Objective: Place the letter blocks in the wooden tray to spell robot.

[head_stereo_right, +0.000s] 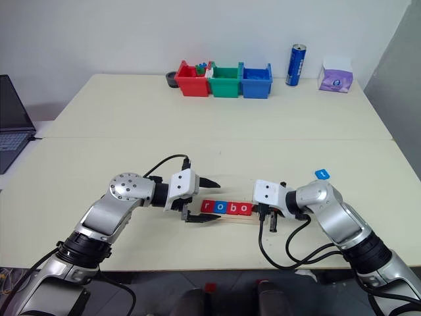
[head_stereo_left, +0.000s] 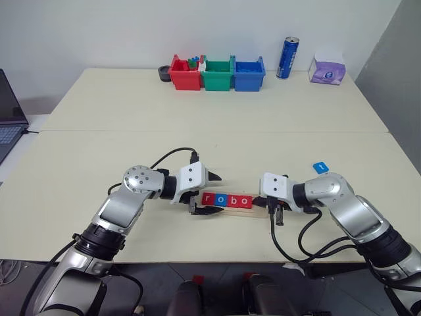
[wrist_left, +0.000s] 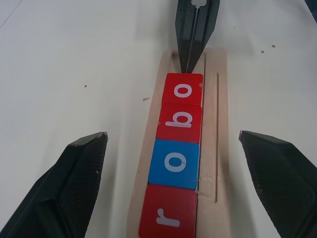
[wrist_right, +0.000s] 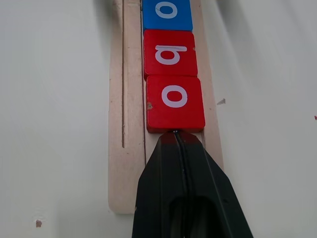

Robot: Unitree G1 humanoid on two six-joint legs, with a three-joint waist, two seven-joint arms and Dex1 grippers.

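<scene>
Letter blocks [head_stereo_left: 227,199] on cream table [head_stereo_left: 197,105]; left end effector [head_stereo_left: 209,195] wide open, right end effector [wrist_right: 174,134] closed, empty.

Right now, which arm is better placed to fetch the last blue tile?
Probably the right. The blue tile lies on the table beside the right arm, near the right claw. The open left claw sits at the wooden tray's opposite end.

Silver-grey metal arms with white wrist housings, loose black cables, and tapered black fingers [wrist_left: 74,183] on each gripper.
</scene>
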